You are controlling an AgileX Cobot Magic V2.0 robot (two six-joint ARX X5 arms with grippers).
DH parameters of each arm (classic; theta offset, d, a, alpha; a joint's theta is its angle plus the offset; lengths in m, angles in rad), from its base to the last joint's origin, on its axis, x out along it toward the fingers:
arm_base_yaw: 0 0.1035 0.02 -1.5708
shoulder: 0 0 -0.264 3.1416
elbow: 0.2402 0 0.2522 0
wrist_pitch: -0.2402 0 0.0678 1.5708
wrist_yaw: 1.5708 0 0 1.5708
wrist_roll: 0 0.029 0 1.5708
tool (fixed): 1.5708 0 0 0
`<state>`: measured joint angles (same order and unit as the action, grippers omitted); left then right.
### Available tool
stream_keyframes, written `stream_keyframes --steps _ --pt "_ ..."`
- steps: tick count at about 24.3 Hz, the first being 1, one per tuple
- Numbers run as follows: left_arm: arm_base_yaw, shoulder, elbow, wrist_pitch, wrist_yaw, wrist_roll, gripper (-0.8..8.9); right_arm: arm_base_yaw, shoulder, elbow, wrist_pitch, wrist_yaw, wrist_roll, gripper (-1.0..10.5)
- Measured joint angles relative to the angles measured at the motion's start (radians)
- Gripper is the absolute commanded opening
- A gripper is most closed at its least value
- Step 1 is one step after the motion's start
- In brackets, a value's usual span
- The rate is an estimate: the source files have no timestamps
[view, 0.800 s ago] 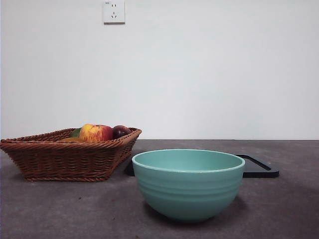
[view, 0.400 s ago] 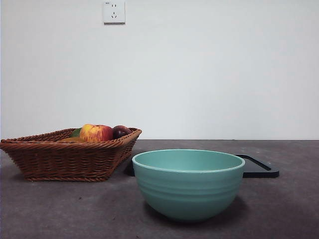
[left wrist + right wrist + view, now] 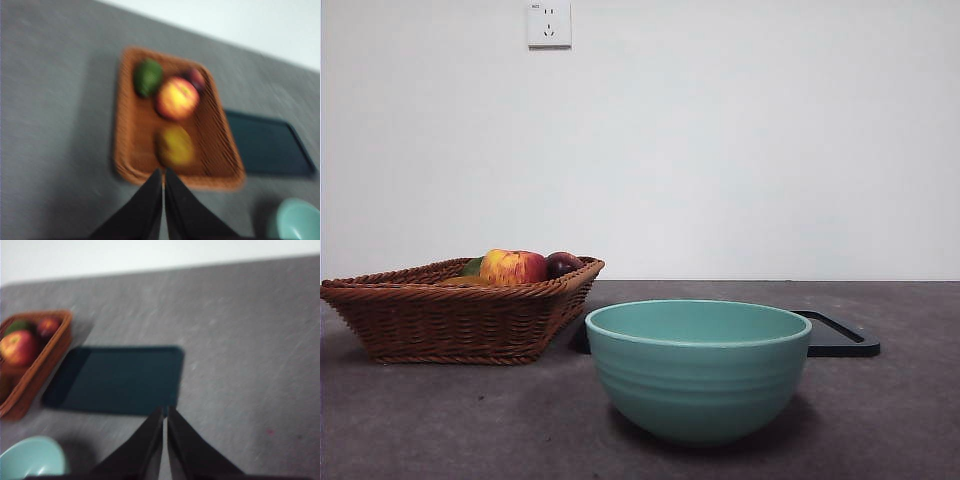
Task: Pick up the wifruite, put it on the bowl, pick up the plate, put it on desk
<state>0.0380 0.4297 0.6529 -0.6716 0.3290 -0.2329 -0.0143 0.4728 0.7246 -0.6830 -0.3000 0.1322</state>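
Observation:
A mint-green bowl [image 3: 698,370] stands on the dark grey desk [image 3: 430,420] at the front; it also shows in the wrist views [image 3: 296,219] [image 3: 31,457]. The wifruite [image 3: 175,145], a blurred brownish-yellow oval, lies in the wicker basket [image 3: 130,145]. Behind the bowl a flat dark rectangular plate [image 3: 840,338] [image 3: 115,380] [image 3: 267,147] rests on the desk. My left gripper [image 3: 163,174] hangs shut high above the basket's near edge. High over the plate's near edge hovers my right gripper [image 3: 165,412], shut as well. Neither arm shows in the front view.
The basket [image 3: 455,310] sits at the left, holding a red-and-yellow apple [image 3: 513,266] [image 3: 176,97], a dark purple fruit [image 3: 563,263] and a green fruit [image 3: 147,77]. A wall with a socket [image 3: 548,23] stands behind the desk.

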Motion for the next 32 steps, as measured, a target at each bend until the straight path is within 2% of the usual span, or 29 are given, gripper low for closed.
stream_keyframes --steps 5,12,16,20,23,25,27,29,32 --pt "-0.030 0.111 0.105 -0.084 0.138 0.064 0.10 0.056 0.117 0.129 -0.122 -0.099 -0.033 0.1" --pt "-0.179 0.229 0.263 -0.239 0.241 0.129 0.10 0.262 0.243 0.249 -0.280 -0.229 -0.082 0.1" --pt "-0.242 0.238 0.275 -0.273 0.270 0.139 0.10 0.344 0.262 0.249 -0.316 -0.247 -0.103 0.1" --pt "-0.253 0.238 0.275 -0.283 0.270 0.140 0.12 0.362 0.264 0.249 -0.322 -0.248 -0.110 0.1" --pt "-0.253 0.238 0.275 -0.283 0.270 0.140 0.87 0.362 0.264 0.249 -0.322 -0.247 -0.110 0.4" --pt "-0.253 0.238 0.275 -0.283 0.270 0.139 1.87 0.362 0.264 0.249 -0.321 -0.247 -0.110 1.6" --pt "-0.253 0.238 0.275 -0.283 0.270 0.139 3.27 0.362 0.265 0.249 -0.321 -0.247 -0.110 3.1" --pt "-0.253 0.238 0.275 -0.283 0.270 0.140 4.31 0.362 0.265 0.249 -0.322 -0.248 -0.109 4.0" --pt "-0.253 0.238 0.275 -0.283 0.270 0.139 4.80 0.362 0.265 0.249 -0.322 -0.247 -0.109 4.1"
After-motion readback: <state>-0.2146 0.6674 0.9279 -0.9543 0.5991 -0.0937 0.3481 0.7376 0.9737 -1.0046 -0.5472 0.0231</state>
